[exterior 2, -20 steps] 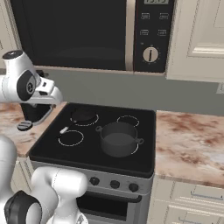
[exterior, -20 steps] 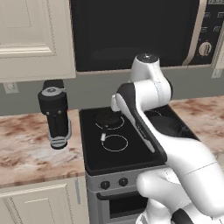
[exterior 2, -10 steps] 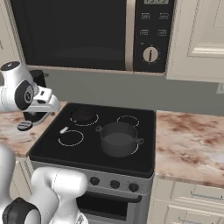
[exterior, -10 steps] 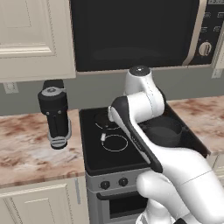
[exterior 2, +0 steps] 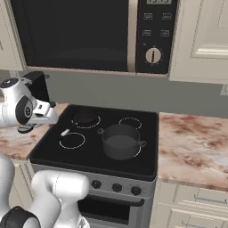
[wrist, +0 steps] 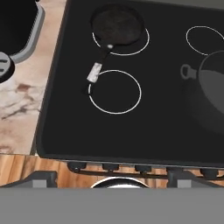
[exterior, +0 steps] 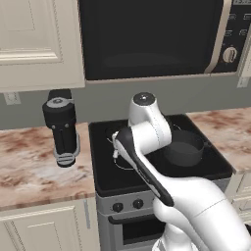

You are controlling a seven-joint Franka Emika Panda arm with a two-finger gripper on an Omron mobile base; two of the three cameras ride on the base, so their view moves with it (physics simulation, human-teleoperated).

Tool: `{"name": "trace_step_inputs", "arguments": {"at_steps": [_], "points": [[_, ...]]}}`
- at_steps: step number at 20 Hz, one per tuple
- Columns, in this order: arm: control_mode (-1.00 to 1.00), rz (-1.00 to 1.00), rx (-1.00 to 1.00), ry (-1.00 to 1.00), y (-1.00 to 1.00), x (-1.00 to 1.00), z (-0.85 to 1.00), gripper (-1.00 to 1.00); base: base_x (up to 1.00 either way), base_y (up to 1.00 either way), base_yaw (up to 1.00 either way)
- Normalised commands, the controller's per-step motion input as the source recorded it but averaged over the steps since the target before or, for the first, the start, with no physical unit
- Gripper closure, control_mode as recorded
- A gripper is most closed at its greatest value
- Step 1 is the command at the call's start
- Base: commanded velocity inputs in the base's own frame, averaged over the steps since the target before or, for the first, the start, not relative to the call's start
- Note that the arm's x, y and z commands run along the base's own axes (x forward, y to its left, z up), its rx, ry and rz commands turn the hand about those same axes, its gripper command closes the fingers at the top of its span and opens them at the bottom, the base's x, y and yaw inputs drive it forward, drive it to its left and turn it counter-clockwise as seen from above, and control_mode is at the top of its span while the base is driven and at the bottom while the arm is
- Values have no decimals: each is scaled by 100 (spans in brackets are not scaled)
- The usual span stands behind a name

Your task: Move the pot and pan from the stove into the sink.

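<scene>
The black pan (wrist: pixel 117 25) lies on the rear left burner of the stove (wrist: pixel 166 131), its thin handle with the pale tip (wrist: pixel 94 72) pointing toward the front left ring. The dark grey pot (exterior 2: pixel 121 141) stands on the front right burner, also in the hand view as the pot (wrist: pixel 212 94) at the right edge. My gripper (wrist: pixel 112 177) hovers open above the stove's front left edge, looking down at both, touching nothing. In the right base view my hand (exterior 2: pixel 42 111) hangs left of the cooktop. The sink is out of view.
A black coffee machine (exterior: pixel 61 127) stands on the marble counter (exterior: pixel 29 171) left of the stove. A black microwave (exterior 2: pixel 89 33) hangs over the range. More counter (exterior 2: pixel 191 142) runs to the right. Knobs (exterior 2: pixel 107 186) line the range's front.
The arm has swung left and a little lower, bringing the hand over the stove's front left side. Pot and pan have not moved. The jaws stayed open.
</scene>
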Motion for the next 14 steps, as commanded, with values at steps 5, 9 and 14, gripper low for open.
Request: {"name": "trace_step_inputs", "arguments": {"at_steps": [5, 9, 14], "points": [[-100, -2, 0, 0, 24, 35, -43, -100, 0, 0, 0], [-100, -3, -3, 0, 18, 41, -40, -100, 0, 0, 0], [-100, -5, -4, -1, 9, 50, -30, -100, 0, 0, 0]]}}
